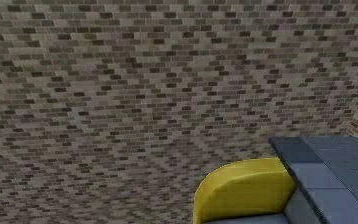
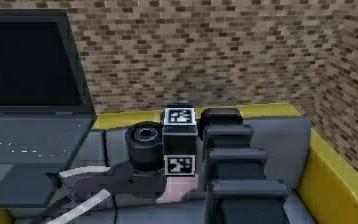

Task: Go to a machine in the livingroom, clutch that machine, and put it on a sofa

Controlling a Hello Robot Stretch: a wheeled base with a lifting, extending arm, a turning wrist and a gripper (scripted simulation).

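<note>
Two thin fingers [image 2: 87,181] of my gripper [image 2: 55,197] reach toward the lower left of the arm side view, at the near edge of the laptop [image 2: 37,120]. They hold the laptop by that edge, and its grey keyboard deck and the sofa [image 2: 322,165] lie right behind them. The laptop fills that frame's left with its lid up. Its black screen, in the upper left, faces the bottom edge, and its long axis runs left to right. My arm [image 2: 232,170] rises from the bottom, with two white markers [image 2: 179,117] beside it. The forward view gives a brick wall [image 1: 137,80], the sofa's yellow arm at bottom centre and a dark grey slab [image 1: 327,175] at lower right.
</note>
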